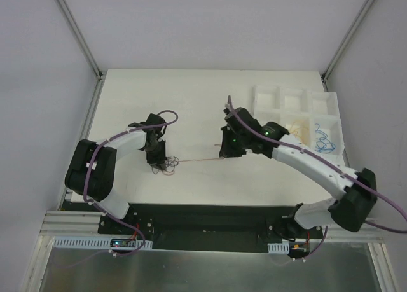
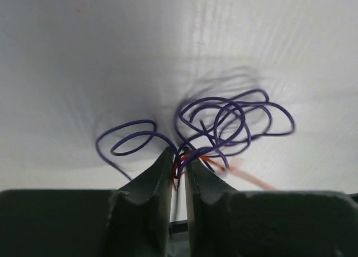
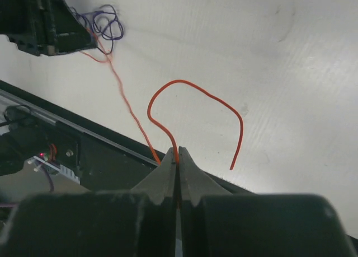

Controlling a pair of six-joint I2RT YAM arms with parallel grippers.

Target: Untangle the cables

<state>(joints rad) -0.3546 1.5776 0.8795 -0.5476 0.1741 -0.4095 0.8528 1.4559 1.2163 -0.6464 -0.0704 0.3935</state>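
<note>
The tangled cables (image 1: 164,166) are a small curly bundle on the white table, left of centre. In the left wrist view the purple loops (image 2: 224,120) fan out from my left gripper (image 2: 179,156). Its jaws stand nearly together, with purple and red strands caught between the tips. A red cable (image 1: 197,159) runs taut from the bundle to my right gripper (image 1: 224,156). In the right wrist view that gripper (image 3: 179,152) is shut on the red cable (image 3: 190,86), whose free end curls right. The bundle (image 3: 106,24) shows at the top left.
A white compartment tray (image 1: 254,107) stands at the back right. It holds a blue cable (image 1: 325,141) in one cell and a yellowish one (image 1: 299,130) in the cell beside it. The black base rail (image 1: 203,219) runs along the table's near edge.
</note>
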